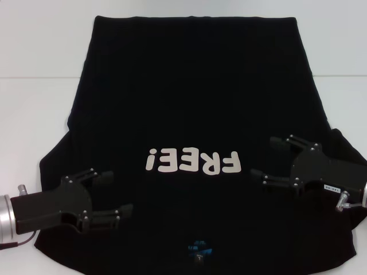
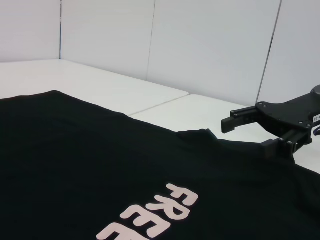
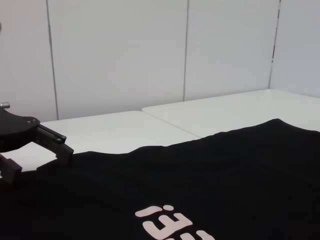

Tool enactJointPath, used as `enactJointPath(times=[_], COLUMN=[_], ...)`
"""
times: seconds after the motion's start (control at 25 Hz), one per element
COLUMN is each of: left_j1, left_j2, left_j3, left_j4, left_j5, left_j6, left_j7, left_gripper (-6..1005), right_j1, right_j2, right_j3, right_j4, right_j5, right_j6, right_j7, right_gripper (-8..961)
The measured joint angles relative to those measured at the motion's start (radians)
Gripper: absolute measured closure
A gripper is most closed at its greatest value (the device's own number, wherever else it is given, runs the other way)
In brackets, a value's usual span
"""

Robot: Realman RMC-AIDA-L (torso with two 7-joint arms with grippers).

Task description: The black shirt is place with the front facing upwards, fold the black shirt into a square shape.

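Left tool (image 1: 113, 193) over the near-left shoulder of the black shirt (image 1: 195, 97), fingers spread wide, holding nothing; contact with the cloth hard to judge; shirt flat on the white bench (image 1: 40, 69), front up, "FREE!" lettering (image 1: 192, 162) mid-chest, collar label (image 1: 198, 247) wholly in view; right tool (image 1: 268, 157) over the near-right shoulder, likewise wide and empty.

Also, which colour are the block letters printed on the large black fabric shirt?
White; the block letters on the black shirt show best in the head view.
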Motion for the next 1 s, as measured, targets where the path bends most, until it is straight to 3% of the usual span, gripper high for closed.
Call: enactJointPath(times=[0.48, 0.64, 0.72, 0.92, 1.0], left_j1=[-0.001, -0.016, -0.035, -0.084, -0.096], left_j2=[0.003, 0.017, 0.043, 0.142, 0.166], left_j3=[-0.001, -0.053, -0.085, -0.074, -0.070], left_j4=[0.000, 0.009, 0.016, 0.007, 0.021], left_j5=[-0.002, -0.002, 0.003, 0.059, 0.103], left_j6=[0.004, 0.063, 0.102, 0.117, 0.100], left_j7=[-0.022, -0.168, -0.353, -0.751, -0.873], left_gripper=[72, 74, 76, 78, 80], right_j1=[0.002, 0.003, 0.004, 0.012, 0.014], right_j2=[0.000, 0.000, 0.000, 0.000, 0.000], right_j3=[0.000, 0.000, 0.000, 0.000, 0.000], right_j4=[0.001, 0.002, 0.002, 0.005, 0.005], right_j5=[0.000, 0.000, 0.000, 0.000, 0.000], right_j6=[0.005, 0.004, 0.003, -0.001, -0.003], right_j7=[0.000, 0.003, 0.006, 0.026, 0.036], right_gripper=[8, 8, 8, 8, 8])
